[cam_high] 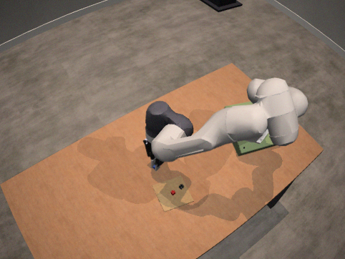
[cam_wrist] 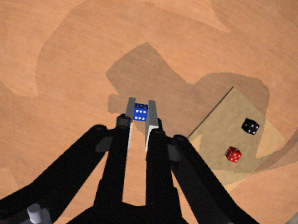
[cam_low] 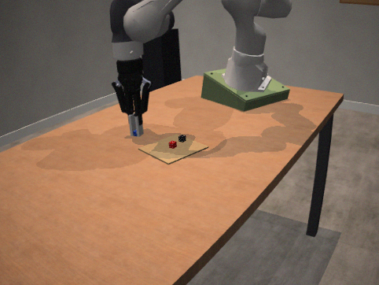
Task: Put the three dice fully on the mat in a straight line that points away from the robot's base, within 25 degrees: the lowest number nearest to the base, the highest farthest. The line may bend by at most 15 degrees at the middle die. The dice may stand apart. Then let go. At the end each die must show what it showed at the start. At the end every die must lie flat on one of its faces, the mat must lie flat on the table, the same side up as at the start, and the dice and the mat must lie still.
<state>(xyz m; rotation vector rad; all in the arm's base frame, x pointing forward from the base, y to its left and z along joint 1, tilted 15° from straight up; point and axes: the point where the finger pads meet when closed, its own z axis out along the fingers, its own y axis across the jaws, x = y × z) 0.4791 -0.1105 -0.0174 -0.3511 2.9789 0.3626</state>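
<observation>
Between the jaws of the gripper, clenched on it just above the wooden desk and beside the mat rather than on it, sits the blue die, while farther off the red die and the black die lie apart on the mat.

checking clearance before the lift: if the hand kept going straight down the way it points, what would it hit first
The hand, shut on the blue die, points straight down, so the table comes first; it looks almost touching already, though depth is unclear.
</observation>
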